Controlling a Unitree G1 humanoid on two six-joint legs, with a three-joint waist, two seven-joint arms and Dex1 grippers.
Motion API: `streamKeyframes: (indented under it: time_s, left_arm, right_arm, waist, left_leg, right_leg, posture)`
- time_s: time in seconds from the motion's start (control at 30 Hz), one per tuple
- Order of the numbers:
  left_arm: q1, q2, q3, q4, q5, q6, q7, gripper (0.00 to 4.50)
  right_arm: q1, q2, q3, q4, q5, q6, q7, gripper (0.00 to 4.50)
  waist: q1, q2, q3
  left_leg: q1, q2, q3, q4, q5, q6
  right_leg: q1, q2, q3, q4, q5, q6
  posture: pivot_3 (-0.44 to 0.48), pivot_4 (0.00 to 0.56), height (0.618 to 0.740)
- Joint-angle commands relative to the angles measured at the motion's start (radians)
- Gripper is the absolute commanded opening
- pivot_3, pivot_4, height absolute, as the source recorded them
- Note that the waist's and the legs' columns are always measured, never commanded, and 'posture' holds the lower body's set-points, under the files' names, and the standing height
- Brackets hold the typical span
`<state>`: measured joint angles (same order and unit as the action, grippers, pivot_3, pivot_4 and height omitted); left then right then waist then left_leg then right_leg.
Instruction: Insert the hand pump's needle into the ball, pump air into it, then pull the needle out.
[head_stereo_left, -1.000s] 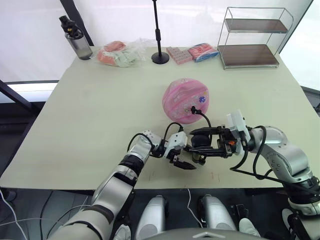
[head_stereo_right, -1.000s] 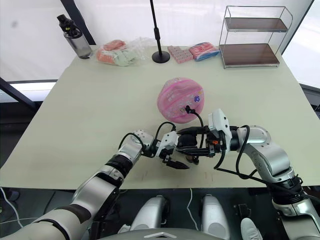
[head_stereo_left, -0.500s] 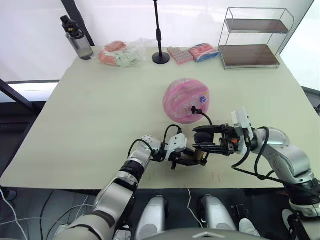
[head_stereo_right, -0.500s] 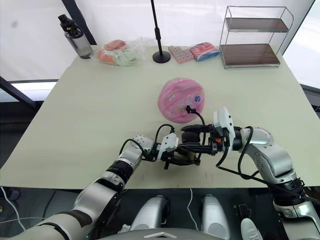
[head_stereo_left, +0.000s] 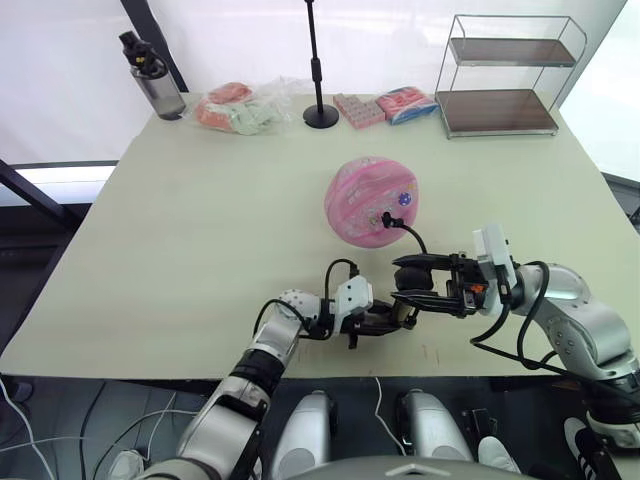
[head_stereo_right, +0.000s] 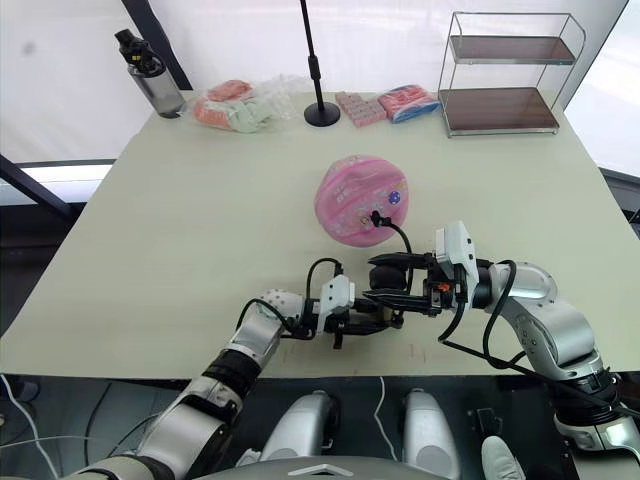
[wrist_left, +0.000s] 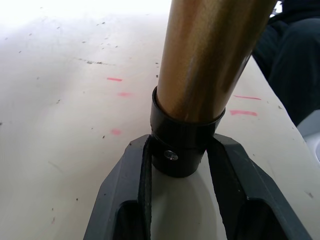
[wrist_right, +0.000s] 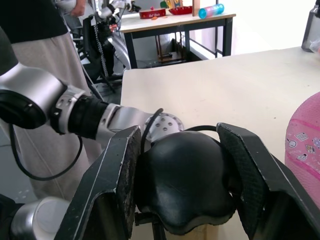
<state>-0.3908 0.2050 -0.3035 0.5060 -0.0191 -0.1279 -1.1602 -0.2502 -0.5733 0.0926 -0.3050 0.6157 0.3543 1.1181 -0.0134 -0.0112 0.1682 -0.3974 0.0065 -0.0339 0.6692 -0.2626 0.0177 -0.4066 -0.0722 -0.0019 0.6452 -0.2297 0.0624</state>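
Note:
The pink ball (head_stereo_left: 370, 198) rests mid-table. The pump's thin black hose (head_stereo_left: 407, 234) curves up to the ball's near side, where the small black fitting of the needle (head_stereo_left: 388, 217) sits against the surface; the pin itself is hidden. The gold hand pump (wrist_left: 210, 55) stands upright near the table's front edge. My left gripper (wrist_left: 182, 145) is shut on its black end cap. Higher up, my right gripper (head_stereo_left: 408, 285) is shut on the pump's black T-handle (wrist_right: 185, 175).
Along the far edge stand a dark bottle (head_stereo_left: 150, 75), a bag of packets (head_stereo_left: 240, 108), a black stand (head_stereo_left: 320, 115), pink packets (head_stereo_left: 405, 103) and a wire shelf (head_stereo_left: 505, 75). The table's front edge (head_stereo_left: 300, 372) lies close to both grippers. A person (wrist_right: 35, 30) stands beyond my left arm.
My left gripper has shut on the pump's lower end. The right gripper has moved slightly right with the handle. The ball has stayed put.

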Motion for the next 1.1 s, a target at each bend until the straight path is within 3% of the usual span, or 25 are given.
streamKeyframes:
  time_s: [0.03,0.37,1.1]
  left_arm:
    - [0.041,0.009,-0.004,-0.123,-0.013,0.071,0.041,1.17]
    - [0.118,0.011,-0.015,-0.286,-0.026,0.227,0.159,1.17]
    - [0.092,-0.039,-0.048,-0.232,-0.02,0.223,0.198,1.17]
  right_arm:
    - [-0.005,-0.009,-0.055,-0.004,0.0,-0.023,-0.014,1.92]
    - [-0.003,-0.016,-0.073,0.008,0.006,-0.023,-0.027,1.92]
    - [0.092,-0.009,-0.105,-0.087,0.041,0.034,-0.181,1.92]
  waist:
    - [0.0,0.0,0.0]
    - [0.0,0.0,0.0]
    - [0.006,0.0,0.0]
  left_leg:
    - [0.0,0.0,0.0,0.0,0.0,0.0]
    - [0.0,0.0,0.0,0.0,0.0,0.0]
    - [0.0,0.0,0.0,0.0,0.0,0.0]
  right_leg:
    - [0.0,0.0,0.0,0.0,0.0,0.0]
    - [0.0,0.0,0.0,0.0,0.0,0.0]
    - [0.0,-0.001,0.0,0.0,0.0,0.0]
  posture:
    - [0.0,0.15,0.74]
    - [0.0,0.15,0.74]
    - [0.0,0.15,0.74]
